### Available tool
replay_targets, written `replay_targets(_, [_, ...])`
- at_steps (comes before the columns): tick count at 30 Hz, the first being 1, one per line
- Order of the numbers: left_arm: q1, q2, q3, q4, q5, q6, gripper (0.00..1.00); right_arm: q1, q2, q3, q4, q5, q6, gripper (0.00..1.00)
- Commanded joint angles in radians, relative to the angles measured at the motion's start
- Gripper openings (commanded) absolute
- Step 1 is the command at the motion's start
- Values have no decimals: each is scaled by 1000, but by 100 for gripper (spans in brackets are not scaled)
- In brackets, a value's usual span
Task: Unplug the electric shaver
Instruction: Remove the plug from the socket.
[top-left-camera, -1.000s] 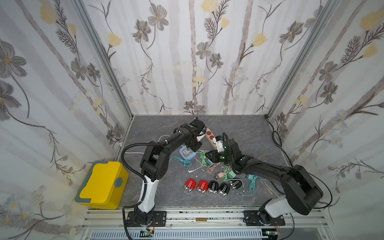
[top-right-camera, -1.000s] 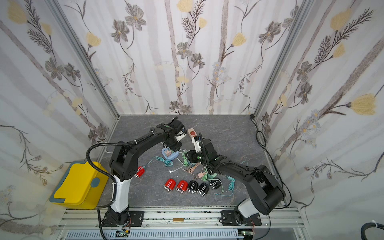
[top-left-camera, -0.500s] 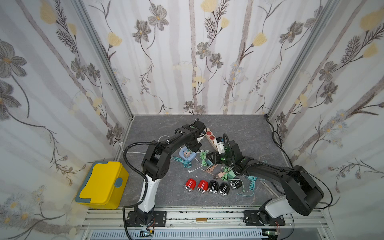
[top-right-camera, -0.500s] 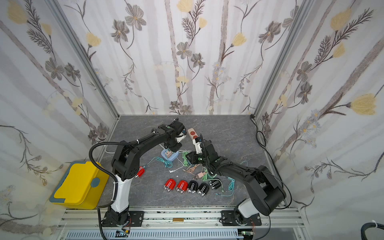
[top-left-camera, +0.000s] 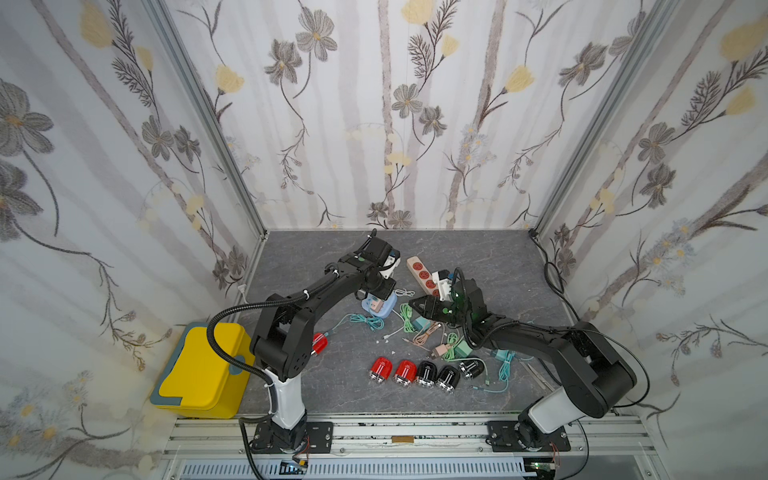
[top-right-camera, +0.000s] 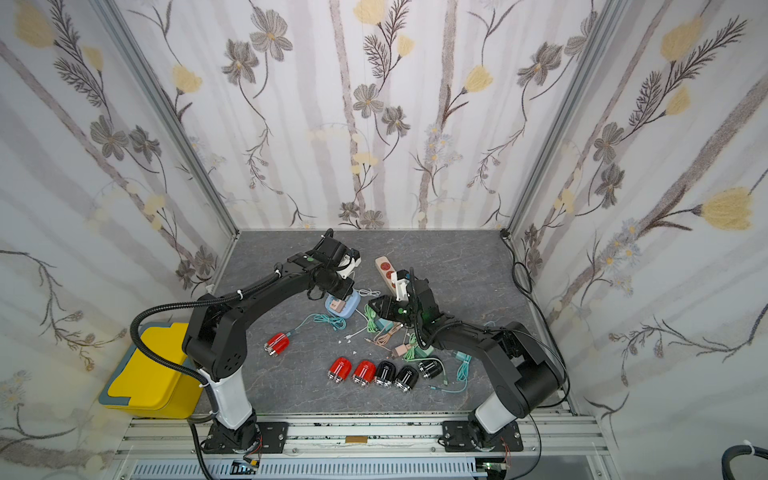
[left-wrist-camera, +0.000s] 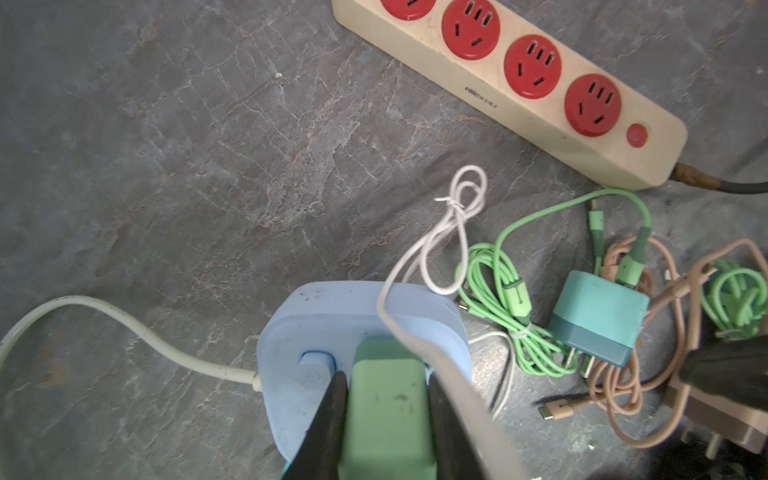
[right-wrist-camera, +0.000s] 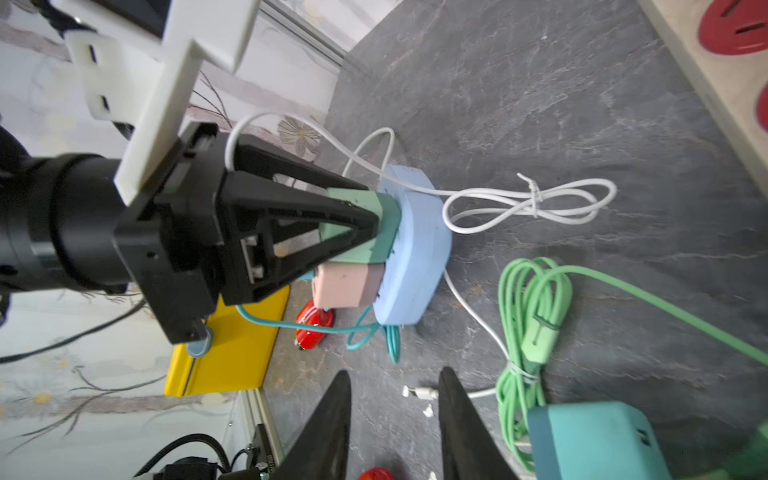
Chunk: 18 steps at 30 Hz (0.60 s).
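Your left end effector (left-wrist-camera: 385, 386) has risen a little over the blue socket block (left-wrist-camera: 324, 307), and its jaws have come together. They are now clamped on the two flat sides of the green adapter (right-wrist-camera: 388, 237). Your right end effector (right-wrist-camera: 395, 370) has eased slightly apart. It hangs empty just short of the block, with nothing between its tapered black fingers.

The grip is on the adapter body rather than on a cord, which probably suits a straight pull off the block's face. The block is light-looking moulded plastic with rounded corners, lying loose on the desk (left-wrist-camera: 208, 166), so it may lift with the plug unless your free arm pins it down.

The plugged-in shaver is most likely the red shaver (top-right-camera: 277, 343), which lies alone near the left arm's base. It is a glossy capsule shape, and a thin teal cable (top-right-camera: 324, 320) runs from it towards the block. Beside the green adapter sits a matte pink adapter (right-wrist-camera: 345, 284). You cannot tell from these views which housing the teal cable ends in, so check that before pulling.

A limp white cable (right-wrist-camera: 519, 203) is draped over your left end effector and could snag. The other red and black shavers (top-left-camera: 415, 372) lie in a row, unplugged, well apart from the block.
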Motion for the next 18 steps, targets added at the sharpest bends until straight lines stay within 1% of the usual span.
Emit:
replay_targets(1, [19,-48,-62,140,85,-64,18,0,59,23,190,-65,107,36])
replay_targets(6, [39,-109,-149,222,146,-98,18,1,121,50,182,-40,134,41])
replay_targets(7, [41,-116,-158,229,145,-98,17,1,135,88,169,-41,134,41])
replay_targets(10, [46,-120,-160,242,161,-98,17,5,164,104,168,-51,134,42])
replay_targets(13, [47,-116,-160,247,188,-94,17,13,190,136,137,-54,105,45])
replay_targets(18, [56,-101,-141,226,196,-89,16,20,214,161,94,-37,81,46])
